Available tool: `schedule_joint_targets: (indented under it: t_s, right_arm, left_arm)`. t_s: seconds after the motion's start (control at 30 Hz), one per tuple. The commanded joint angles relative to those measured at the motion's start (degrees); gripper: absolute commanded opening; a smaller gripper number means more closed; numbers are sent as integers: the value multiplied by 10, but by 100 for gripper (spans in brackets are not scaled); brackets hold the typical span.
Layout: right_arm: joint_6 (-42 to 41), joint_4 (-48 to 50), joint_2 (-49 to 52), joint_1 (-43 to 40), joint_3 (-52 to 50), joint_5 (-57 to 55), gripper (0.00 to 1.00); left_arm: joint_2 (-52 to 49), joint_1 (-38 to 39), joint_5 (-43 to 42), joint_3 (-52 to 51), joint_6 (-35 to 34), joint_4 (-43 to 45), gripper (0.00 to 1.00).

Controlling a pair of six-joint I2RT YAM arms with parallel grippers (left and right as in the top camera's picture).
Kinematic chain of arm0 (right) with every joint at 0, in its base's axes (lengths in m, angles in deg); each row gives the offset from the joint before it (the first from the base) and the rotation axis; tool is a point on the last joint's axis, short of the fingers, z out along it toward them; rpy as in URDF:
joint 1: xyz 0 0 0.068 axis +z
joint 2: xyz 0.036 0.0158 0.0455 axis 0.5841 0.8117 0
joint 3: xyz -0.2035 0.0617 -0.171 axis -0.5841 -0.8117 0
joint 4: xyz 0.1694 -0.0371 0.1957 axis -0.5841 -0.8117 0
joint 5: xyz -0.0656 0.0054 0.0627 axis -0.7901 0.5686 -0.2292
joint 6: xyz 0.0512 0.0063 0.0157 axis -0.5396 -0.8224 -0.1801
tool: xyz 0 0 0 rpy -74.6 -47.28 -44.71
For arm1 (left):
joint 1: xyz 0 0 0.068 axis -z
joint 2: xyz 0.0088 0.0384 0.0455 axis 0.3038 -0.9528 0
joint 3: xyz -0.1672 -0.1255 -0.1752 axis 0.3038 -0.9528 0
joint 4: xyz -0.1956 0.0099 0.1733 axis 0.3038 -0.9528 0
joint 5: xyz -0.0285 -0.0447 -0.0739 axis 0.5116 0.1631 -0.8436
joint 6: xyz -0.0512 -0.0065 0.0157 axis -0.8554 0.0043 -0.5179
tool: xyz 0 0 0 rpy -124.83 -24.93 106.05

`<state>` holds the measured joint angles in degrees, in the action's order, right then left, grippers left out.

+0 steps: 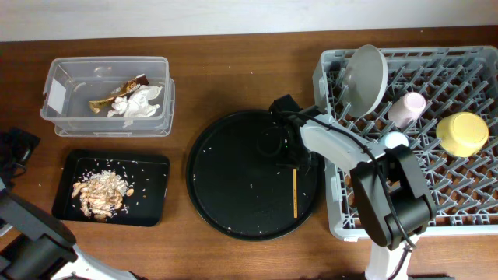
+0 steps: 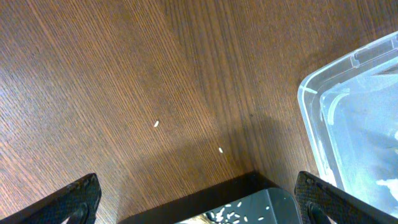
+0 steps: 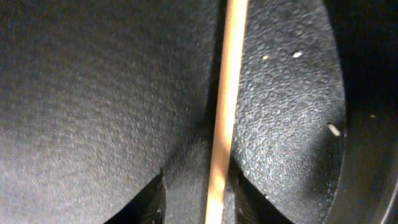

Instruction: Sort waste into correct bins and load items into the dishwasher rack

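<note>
Chopstick (image 3: 225,112) lying near the right rim of the round black tray (image 1: 233,194), straddled by the right tool (image 3: 208,196), presumably for transfer to the rack (image 1: 467,210) right of the tray; whether it is clamped cannot be told. Left tool (image 2: 202,198) hangs spread wide over the counter (image 2: 124,74), far left of the tray.

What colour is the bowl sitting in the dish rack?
Yellow. The bowl shows best in the overhead view.

Right arm (image 1: 334,140) white-shelled, black joints, black cable, left tool (image 2: 199,196) matte black fingers (image 2: 74,199)
</note>
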<state>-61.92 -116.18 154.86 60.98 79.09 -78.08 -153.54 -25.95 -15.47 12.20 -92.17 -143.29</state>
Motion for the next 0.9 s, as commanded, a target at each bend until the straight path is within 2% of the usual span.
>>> schedule_joint_targets:
  t_s: [0.0,0.03,0.07,0.17,0.2,0.27,0.3,0.37,0.47,0.57,0.6,0.67,0.7,0.73,0.77,0.87]
  right_arm:
    - [-16,-1,3,-1,-16,-5,22]
    - [-15,-19,3,-2,-7,-4,10]
    - [-15,-56,2,-2,26,-5,4]
    - [16,-195,2,-26,183,-9,4]
    - [43,-260,2,-54,271,-9,4]
    - [139,-357,2,-133,451,-9,4]
    - [181,-369,2,-172,499,-4,4]
    - [257,-363,2,-236,516,21,4]
    - [265,-299,3,-267,477,59,4]
    - [262,-221,3,-267,390,75,5]
    - [262,-183,4,-267,335,90,10]
    - [262,-159,4,-267,297,98,44]
    - [262,-161,3,-267,297,100,55]
    - [262,-168,2,-267,298,109,86]
    - [262,-183,1,-267,299,124,98]
    - [236,-251,-64,-267,308,138,97]
  left_arm:
    - [15,0,0,1,-3,0,99]
    - [15,0,0,1,-3,0,99]
    - [15,0,0,1,-3,0,99]
    - [15,0,0,1,-3,0,99]
    - [15,0,0,1,-3,0,99]
    - [15,0,0,1,-3,0,99]
    - [15,0,0,1,-3,0,99]
    - [15,0,0,1,-3,0,99]
    - [15,0,0,1,-3,0,99]
    - [15,0,0,1,-3,0,99]
    - [15,0,0,1,-3,0,99]
    - [15,0,0,1,-3,0,99]
    - [15,0,0,1,-3,0,99]
    - [15,0,0,1,-3,0,99]
    - [15,0,0,1,-3,0,99]
    - [15,0,0,1,-3,0,99]
